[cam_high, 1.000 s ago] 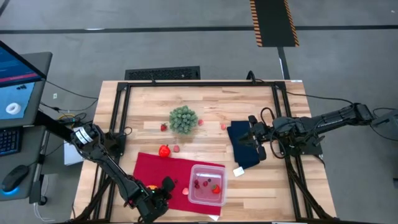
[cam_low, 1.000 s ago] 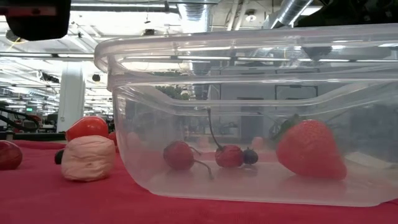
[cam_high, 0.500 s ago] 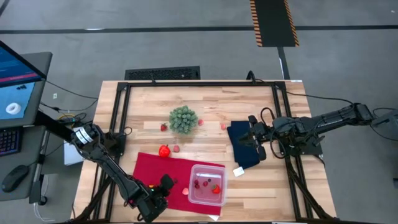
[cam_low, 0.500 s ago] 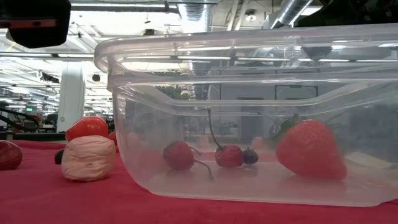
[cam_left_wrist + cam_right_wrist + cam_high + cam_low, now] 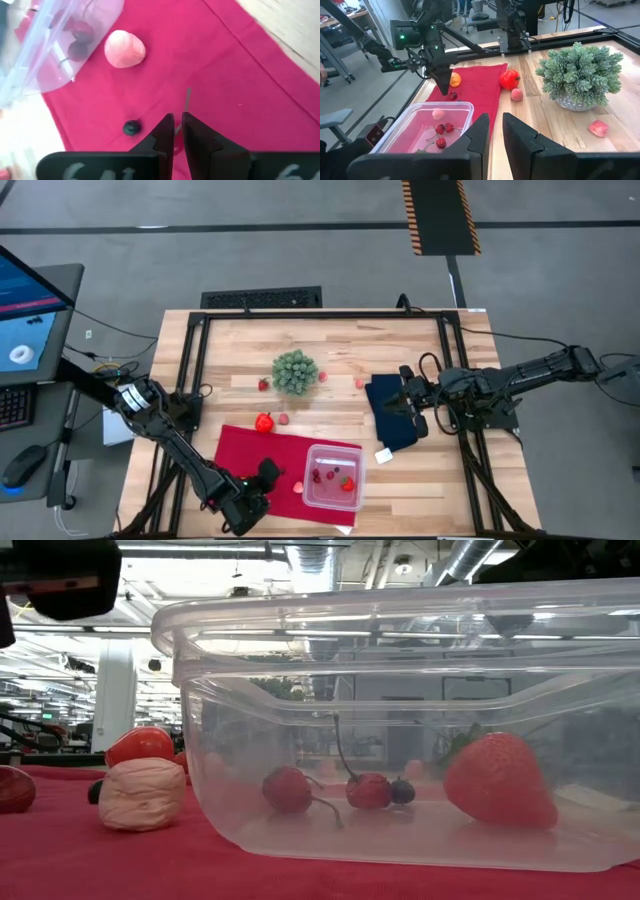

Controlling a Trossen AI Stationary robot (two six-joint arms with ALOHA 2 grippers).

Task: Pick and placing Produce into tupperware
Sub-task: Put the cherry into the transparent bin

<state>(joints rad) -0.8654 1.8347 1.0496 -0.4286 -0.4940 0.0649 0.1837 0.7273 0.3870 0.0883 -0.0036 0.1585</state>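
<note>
With the left gripper (image 5: 178, 131) pinched on a cherry stem (image 5: 187, 100), a steady lift toward the tupperware (image 5: 333, 476) at its right is advised.

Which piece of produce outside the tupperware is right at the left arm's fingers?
The red cherry with its stem, on the red cloth at the left gripper; the orange fruit and pink piece lie farther off.

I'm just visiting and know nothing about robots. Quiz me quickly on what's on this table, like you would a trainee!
1. True or false: the strawberry lies inside the tupperware.
2. The right gripper is over: A bare wood; B the dark blue cloth; C the green plant.
3. Fill in: the pink piece beside the tupperware lies on a ___ cloth.
Key: 1 true; 2 B; 3 red, the red cloth.
</note>
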